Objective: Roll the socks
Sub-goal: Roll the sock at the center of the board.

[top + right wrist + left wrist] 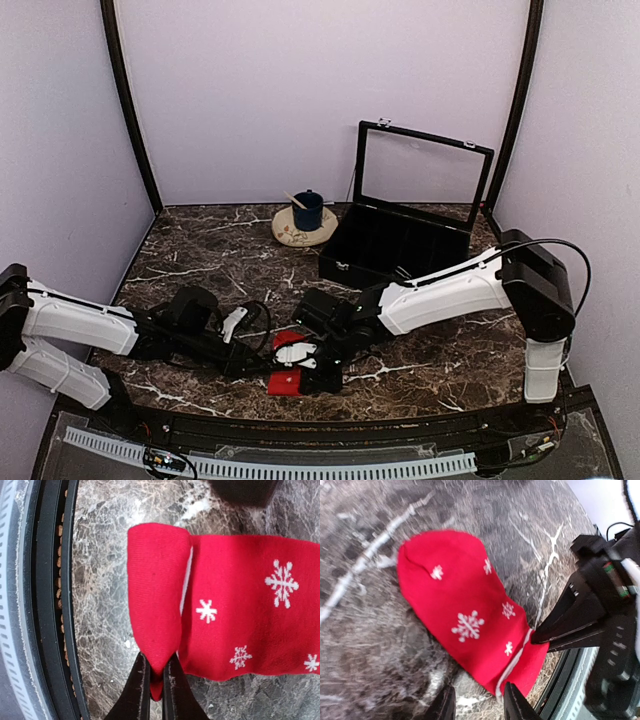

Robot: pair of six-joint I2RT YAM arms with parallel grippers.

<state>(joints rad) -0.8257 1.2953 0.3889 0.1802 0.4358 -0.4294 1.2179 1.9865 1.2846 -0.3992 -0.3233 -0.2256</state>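
Right gripper (pixel 156 662) pinches the red sock (pixel 240 610); left gripper (pixel 479 696) is half-open and empty, so the fold may flop back.

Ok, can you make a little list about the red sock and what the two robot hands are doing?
sock: red sock with white snowflakes, lying on the marble table, one end folded over
right gripper: shut on the folded end
left gripper: open, at the sock's edge, holding nothing
behind: open black box, blue mug
rolling: only the first fold made
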